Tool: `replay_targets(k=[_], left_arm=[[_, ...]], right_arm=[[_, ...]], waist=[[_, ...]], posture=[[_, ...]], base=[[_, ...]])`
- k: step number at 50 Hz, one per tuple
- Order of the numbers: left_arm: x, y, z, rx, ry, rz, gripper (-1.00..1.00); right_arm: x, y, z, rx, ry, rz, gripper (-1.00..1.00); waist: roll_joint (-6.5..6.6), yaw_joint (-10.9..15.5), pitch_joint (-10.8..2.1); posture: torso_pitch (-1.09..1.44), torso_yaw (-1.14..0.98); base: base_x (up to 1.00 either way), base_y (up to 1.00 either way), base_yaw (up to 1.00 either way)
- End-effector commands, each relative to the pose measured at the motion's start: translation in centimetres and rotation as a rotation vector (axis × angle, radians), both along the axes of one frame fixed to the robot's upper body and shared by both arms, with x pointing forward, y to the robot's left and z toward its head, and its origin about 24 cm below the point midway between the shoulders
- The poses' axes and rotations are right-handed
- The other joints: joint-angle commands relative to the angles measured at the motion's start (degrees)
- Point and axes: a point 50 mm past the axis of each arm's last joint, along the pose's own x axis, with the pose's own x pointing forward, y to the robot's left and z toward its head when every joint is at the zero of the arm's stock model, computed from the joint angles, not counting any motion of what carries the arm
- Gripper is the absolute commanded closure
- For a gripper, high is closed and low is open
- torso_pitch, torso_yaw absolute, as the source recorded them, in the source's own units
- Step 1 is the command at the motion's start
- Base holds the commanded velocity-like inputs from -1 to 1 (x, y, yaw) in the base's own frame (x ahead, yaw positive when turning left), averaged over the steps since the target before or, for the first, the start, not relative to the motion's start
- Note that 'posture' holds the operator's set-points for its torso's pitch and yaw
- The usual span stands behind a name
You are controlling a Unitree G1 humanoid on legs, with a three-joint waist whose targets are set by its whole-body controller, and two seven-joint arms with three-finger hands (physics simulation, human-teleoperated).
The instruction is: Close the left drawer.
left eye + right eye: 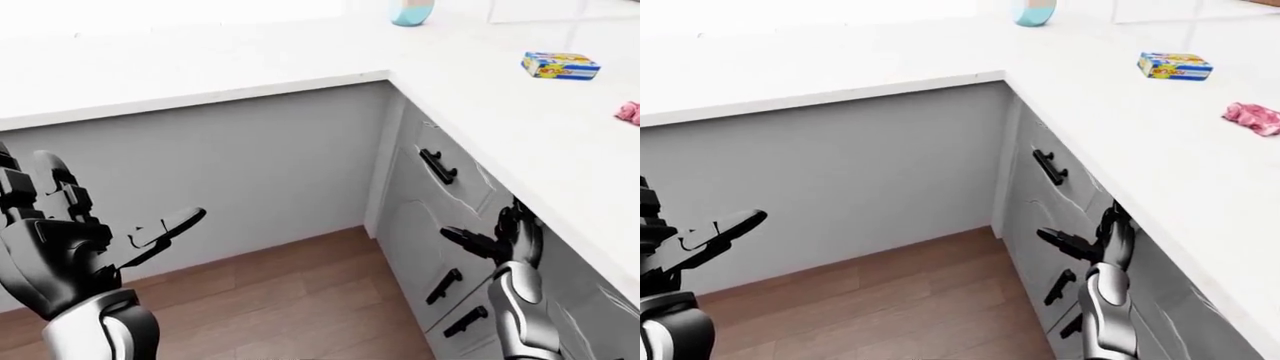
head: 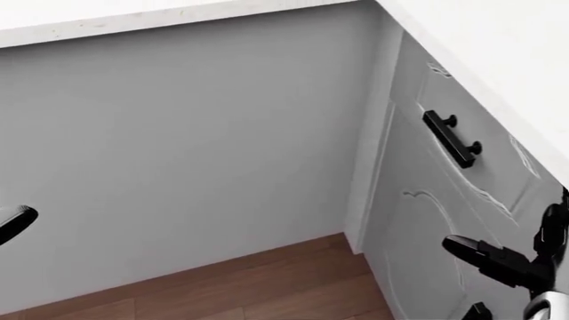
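right hand [image 1: 505, 238] sits spread open against the cabinet face just below the drawer [image 1: 448, 176], holding nothing. left hand [image 1: 70, 232] hangs open too, well off at the view's left. the drawer is up under the bench [image 1: 520, 120] edge and looks about flush already. stiff panel on slides, i'd guess, so a flat palm push on the front beside the black handle [image 1: 437, 166] beats gripping it.
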Motion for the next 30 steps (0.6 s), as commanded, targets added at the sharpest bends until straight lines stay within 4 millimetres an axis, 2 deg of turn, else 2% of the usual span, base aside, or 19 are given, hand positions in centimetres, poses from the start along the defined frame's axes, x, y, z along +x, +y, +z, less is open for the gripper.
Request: replay_targets(k=[1, 15, 30], left_arm=[[-0.5, -0.2, 1.1, 0.027, -0.068, -0.002, -1.0], [-0.5, -0.2, 1.1, 0.025, -0.068, -0.002, -1.0], [-0.4, -0.3, 1.1, 0.026, -0.067, -0.003, -1.0]], right_arm=[[-0.5, -2.4, 3.4, -0.064, -0.157, -0.13, -1.0], [-1.8, -4.0, 3.9, -0.089, -0.159, -0.176, -1.0], [-1.9, -4.0, 3.3, -0.087, -0.147, -0.177, -1.0]], waist=[[-0.33, -0.8, -1.22], [-0.03, -0.7, -1.19], [0.12, -1.1, -1.27]], posture=[[0.0, 0.0], [0.0, 0.0], [0.0, 0.0]], base=[[0.0, 0.0, 0.0], [0.0, 0.0, 0.0], [0.0, 0.0, 0.0]])
